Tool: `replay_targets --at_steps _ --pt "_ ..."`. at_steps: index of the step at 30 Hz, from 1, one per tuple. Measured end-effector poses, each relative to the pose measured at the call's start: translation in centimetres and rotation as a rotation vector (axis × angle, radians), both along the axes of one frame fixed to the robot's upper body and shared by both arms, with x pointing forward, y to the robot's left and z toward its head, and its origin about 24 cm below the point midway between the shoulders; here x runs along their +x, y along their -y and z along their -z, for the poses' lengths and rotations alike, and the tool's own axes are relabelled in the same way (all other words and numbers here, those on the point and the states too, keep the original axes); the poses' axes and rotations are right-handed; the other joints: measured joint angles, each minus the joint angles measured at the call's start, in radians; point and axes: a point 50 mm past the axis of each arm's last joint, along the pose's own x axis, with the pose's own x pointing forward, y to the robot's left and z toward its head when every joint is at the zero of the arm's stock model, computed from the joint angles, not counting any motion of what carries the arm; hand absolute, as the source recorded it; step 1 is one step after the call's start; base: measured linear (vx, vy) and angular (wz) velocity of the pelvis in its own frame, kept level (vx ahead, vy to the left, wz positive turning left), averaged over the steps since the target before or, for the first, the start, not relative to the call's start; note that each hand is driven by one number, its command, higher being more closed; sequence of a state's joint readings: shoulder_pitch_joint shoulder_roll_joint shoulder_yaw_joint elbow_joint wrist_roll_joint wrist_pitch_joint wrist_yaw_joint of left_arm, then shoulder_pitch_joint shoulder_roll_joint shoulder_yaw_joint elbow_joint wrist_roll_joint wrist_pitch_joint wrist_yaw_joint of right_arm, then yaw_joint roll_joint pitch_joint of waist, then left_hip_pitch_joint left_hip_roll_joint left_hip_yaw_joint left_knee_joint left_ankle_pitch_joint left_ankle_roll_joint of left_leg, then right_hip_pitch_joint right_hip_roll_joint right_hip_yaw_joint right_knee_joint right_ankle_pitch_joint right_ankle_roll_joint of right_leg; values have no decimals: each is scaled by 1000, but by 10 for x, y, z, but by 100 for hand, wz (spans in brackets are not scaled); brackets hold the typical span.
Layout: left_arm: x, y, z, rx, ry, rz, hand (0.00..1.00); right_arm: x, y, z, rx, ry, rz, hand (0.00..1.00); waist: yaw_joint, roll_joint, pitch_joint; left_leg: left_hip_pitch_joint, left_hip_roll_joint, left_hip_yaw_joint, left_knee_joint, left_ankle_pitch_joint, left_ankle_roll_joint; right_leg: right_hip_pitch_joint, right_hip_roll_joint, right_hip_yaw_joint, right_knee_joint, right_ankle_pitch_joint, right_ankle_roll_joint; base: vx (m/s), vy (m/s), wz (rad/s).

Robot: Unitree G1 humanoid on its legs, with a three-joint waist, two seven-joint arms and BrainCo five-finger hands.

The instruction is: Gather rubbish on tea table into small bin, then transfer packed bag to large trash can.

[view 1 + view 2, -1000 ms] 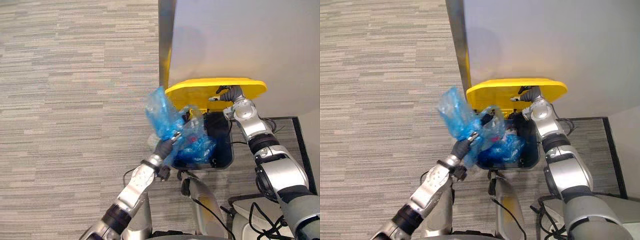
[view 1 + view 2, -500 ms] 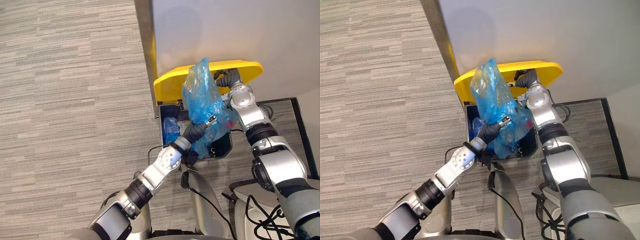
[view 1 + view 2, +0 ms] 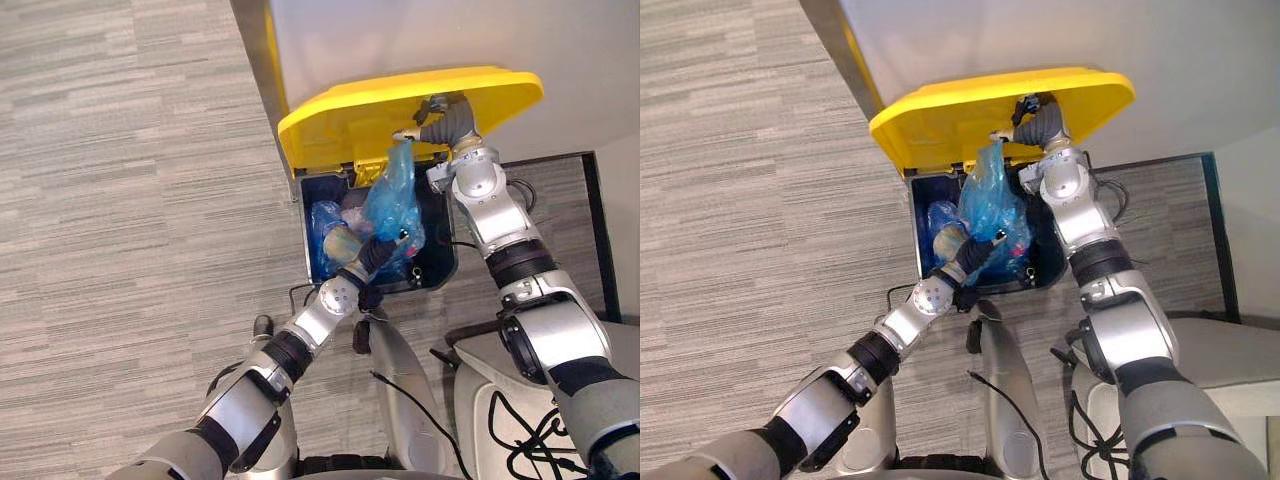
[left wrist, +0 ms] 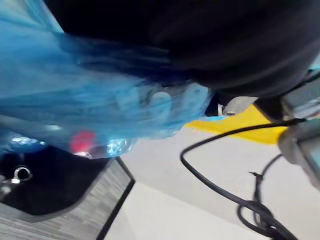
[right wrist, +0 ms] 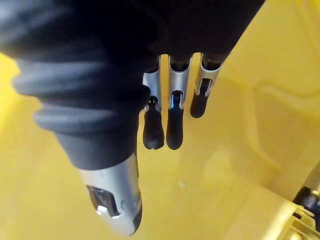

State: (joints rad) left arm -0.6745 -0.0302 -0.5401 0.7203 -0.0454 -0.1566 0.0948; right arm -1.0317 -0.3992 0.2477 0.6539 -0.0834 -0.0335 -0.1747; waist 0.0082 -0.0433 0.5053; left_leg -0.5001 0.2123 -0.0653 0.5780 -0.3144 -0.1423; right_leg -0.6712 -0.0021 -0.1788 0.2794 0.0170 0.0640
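Note:
The large trash can (image 3: pixel 446 272) stands against the wall, dark-walled, with its yellow lid (image 3: pixel 350 110) tipped up. My right hand (image 3: pixel 441 112) props the lid from below, and its open fingers (image 5: pixel 173 122) stand clear of the yellow underside (image 5: pixel 250 125). The packed blue bag (image 3: pixel 396 203) hangs inside the can's opening, its loose top pointing up toward the lid. My left hand (image 3: pixel 379 252) is shut on the bag at the can's front rim. In the left wrist view the blue bag (image 4: pixel 100 100) is pressed against the hand, with a red item (image 4: pixel 82 141) showing through it.
Another blue bag (image 3: pixel 324 224) and a pale lump (image 3: pixel 341 241) lie in the can's left half. A white wall (image 3: pixel 420 35) with a grey corner strip (image 3: pixel 255 60) stands behind it. Striped grey carpet (image 3: pixel 130 220) spreads to the left. A dark-edged mat (image 3: pixel 592 190) lies at the right.
My left hand has swung the blue bag from left of the can to over its opening and lowered it inside. The right hand still props the lid. The camera has shifted.

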Motion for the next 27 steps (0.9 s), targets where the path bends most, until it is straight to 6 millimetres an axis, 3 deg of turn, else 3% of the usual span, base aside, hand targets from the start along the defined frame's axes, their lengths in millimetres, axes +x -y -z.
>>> replay_targets --at_steps 2,3,8,12,27 --pt "6 -8 2 21 -14 -42 100 -1 -3 -3 -9 15 -10 0 -5 0 0 -13 0 0 5 -1 -2 -10 0 0 0 3 3 40 -15 -2" --pt "8 -10 2 26 -15 -54 0 -2 -4 -3 -12 19 -12 0 -5 0 0 -17 0 0 8 -3 -4 -13 0 0 1 3 3 35 -3 -3" --pt "19 -34 10 54 -42 -207 0 -9 -22 -12 -58 81 -67 0 -20 -10 5 -31 1 8 20 -6 -7 -25 -1 6 1 6 -2 14 0 -2" --pt "21 -39 11 74 -40 -235 0 -16 -33 -23 -47 136 -113 0 -18 -10 5 -46 3 15 21 -6 -7 -45 1 11 7 6 -2 34 -22 -4" --pt "23 -46 13 81 -48 -282 0 -18 -36 -21 -46 144 -136 0 4 -11 4 -24 2 40 27 -8 -6 -37 1 27 16 10 -7 16 -12 -2"
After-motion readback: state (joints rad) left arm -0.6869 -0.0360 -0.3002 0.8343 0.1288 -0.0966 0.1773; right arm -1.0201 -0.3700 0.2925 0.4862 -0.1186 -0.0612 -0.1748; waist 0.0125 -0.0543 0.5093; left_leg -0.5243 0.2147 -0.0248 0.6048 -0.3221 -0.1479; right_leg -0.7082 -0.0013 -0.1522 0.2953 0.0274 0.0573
